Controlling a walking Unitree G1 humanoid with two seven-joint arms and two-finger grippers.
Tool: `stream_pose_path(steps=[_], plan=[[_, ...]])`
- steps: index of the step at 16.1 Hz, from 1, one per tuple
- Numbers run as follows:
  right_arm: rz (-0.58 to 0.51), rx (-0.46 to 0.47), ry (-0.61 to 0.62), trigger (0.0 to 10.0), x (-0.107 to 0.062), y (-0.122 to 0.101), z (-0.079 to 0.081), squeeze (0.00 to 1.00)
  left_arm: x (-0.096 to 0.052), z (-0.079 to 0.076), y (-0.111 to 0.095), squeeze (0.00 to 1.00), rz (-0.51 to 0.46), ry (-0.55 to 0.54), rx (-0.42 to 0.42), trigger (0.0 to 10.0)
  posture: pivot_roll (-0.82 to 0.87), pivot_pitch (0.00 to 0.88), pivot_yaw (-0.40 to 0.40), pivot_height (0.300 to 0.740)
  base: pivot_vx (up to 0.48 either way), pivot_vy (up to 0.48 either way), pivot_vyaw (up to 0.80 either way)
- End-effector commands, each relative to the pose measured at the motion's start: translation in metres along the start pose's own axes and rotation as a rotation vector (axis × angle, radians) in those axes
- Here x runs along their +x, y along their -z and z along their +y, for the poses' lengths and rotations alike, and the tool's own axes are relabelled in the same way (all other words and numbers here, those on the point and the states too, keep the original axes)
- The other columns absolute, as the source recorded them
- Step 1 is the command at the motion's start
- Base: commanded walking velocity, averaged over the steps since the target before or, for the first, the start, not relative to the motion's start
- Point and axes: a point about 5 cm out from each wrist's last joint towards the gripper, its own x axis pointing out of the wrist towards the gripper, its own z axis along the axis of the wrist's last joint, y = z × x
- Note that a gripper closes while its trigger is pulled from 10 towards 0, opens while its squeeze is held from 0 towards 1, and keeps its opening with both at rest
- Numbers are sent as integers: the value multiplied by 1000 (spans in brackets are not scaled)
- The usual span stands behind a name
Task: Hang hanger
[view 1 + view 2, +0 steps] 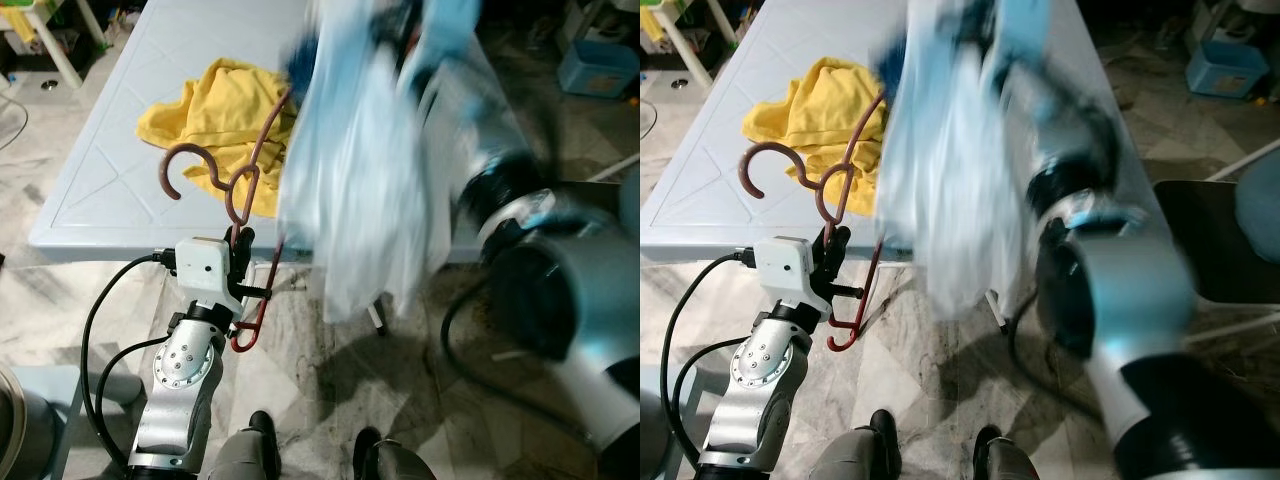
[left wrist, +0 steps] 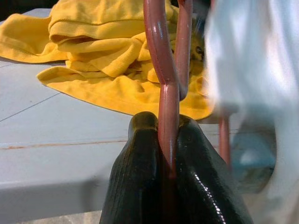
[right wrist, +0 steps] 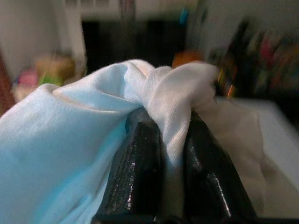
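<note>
Reddish-brown plastic hanger (image 1: 235, 190) stands upright in the left gripper (image 2: 169, 154), whose fingers are clamped close below the loop of its hook just off the near edge of the pale blue table (image 1: 110, 170); its hook curls over the table edge. The right gripper (image 3: 170, 140) is raised high, its fingers pinched on a bunched fold of a light blue and white garment (image 1: 355, 170), which hangs blurred beside the hanger and partly across it. A yellow cloth (image 1: 215, 110) lies crumpled on the table behind.

By my judgement the step in hand is dressing the hanger: bringing garment and hanger together before any hanging. Whether the garment already sits on a hanger arm I cannot tell through the blur. Next, the neck opening would need to be guided over one shoulder of the hanger while the left gripper holds it steady.
</note>
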Motion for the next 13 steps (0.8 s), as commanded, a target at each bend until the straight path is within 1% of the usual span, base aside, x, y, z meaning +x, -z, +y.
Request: stream_pose_path(steps=[1,3,4,5,6,7,8,10,11,12,13], plan=[[-197,-53,30,0,6,-46,0,0,-5,4,12,0,71,-34,9,10000,145,237,-32,740,0,0,0],[-251,-110,47,0,7,-56,0,0,-6,4,13,0,70,-40,9,10000,145,239,-42,740,0,0,0],[-265,-131,54,0,6,-58,0,0,-6,4,13,0,69,-43,9,10000,145,238,-43,740,0,0,0],[-277,-196,66,0,4,-54,1,0,-6,4,13,0,68,-53,9,10000,142,239,-45,740,0,0,0],[-236,-233,50,0,2,-36,2,0,-6,3,13,0,68,-55,8,10000,139,239,-45,740,0,0,0],[-152,-276,12,706,-3,-9,4,0,-5,2,13,0,68,-53,7,10000,137,240,-45,740,0,0,0],[-41,-331,-37,10000,-9,19,6,0,-5,2,13,0,69,-50,5,10000,135,241,-44,740,0,0,0],[140,-424,-150,10000,-25,65,8,0,-5,1,14,0,70,-47,3,10000,134,241,-42,740,0,0,0],[166,-405,-178,10000,-30,75,7,992,-5,1,14,0,71,-47,4,10000,134,242,-38,740,0,0,0],[227,-364,-231,10000,-39,90,6,1000,-5,1,14,0,72,-47,3,10000,132,241,-37,740,0,0,0],[289,-371,-283,10000,-46,103,5,1000,-5,1,14,0,72,-46,3,10000,130,238,-34,740,0,0,0]])
